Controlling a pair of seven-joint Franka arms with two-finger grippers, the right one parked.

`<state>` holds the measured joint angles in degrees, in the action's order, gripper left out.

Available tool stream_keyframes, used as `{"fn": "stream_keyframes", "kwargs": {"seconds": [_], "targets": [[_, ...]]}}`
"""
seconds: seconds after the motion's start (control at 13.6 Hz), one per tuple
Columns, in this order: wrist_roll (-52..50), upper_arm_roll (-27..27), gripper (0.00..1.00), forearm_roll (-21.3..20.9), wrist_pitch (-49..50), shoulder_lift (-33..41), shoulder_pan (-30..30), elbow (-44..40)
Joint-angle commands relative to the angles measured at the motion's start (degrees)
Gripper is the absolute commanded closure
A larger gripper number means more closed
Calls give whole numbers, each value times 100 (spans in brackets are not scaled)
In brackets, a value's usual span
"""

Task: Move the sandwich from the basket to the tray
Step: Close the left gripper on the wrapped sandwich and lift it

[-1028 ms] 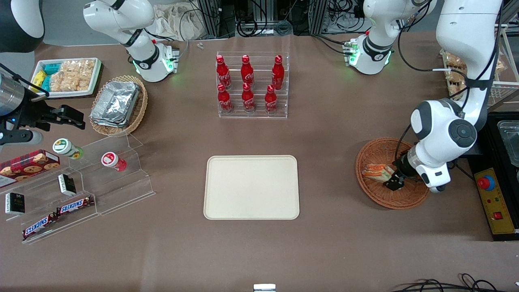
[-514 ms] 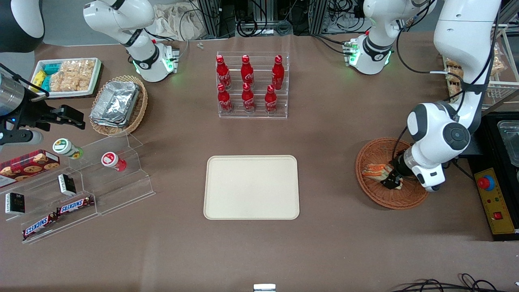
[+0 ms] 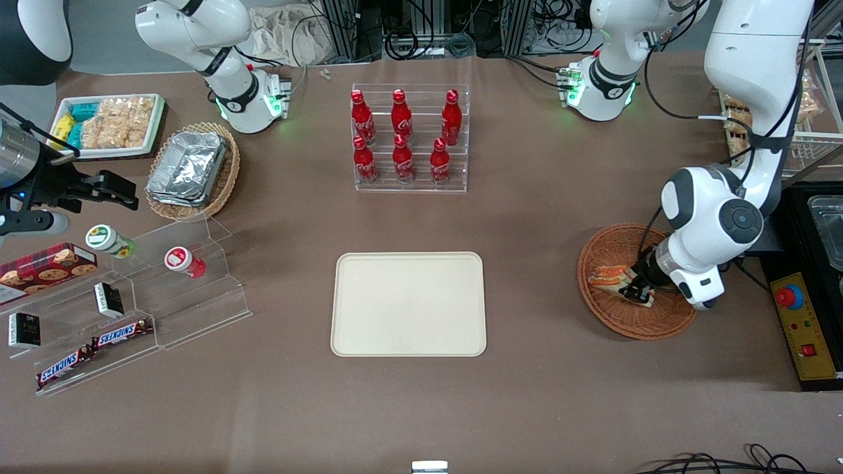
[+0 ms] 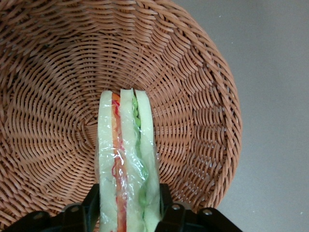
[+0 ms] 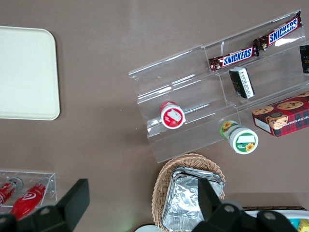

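The sandwich (image 3: 608,275), a wrapped white-bread wedge with orange, pink and green layers, lies in the round reddish-brown wicker basket (image 3: 632,324) toward the working arm's end of the table. My left gripper (image 3: 634,288) is down in the basket, closing on the sandwich's wide end. In the left wrist view the sandwich (image 4: 126,154) stands on edge on the basket floor (image 4: 193,77), and the black fingers (image 4: 92,205) press the bread on both sides of the gripper (image 4: 127,205). The cream tray (image 3: 408,304) lies bare at mid-table.
A clear rack of red cola bottles (image 3: 409,139) stands farther from the camera than the tray. A control box with a red button (image 3: 805,326) lies beside the basket. A clear stepped snack stand (image 3: 132,309) and a pale basket with foil trays (image 3: 191,170) sit toward the parked arm's end.
The left gripper has come down a little toward the sandwich and its fingers are closing on the wide end. The sandwich has stayed in the basket.
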<state>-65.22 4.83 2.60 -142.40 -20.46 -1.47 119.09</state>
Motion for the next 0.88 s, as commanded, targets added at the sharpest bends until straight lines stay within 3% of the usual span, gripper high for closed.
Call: {"fn": "stream_keyframes", "kwargs": {"seconds": [0.0,0.07,0.22,0.81], "targets": [[-193,1,83,-102,368,287,15,-16],[-193,1,92,-93,797,444,15,-174],[-105,9,98,-84,1790,700,15,-638],[1124,36,98,311,4781,965,6,-3020]]}}
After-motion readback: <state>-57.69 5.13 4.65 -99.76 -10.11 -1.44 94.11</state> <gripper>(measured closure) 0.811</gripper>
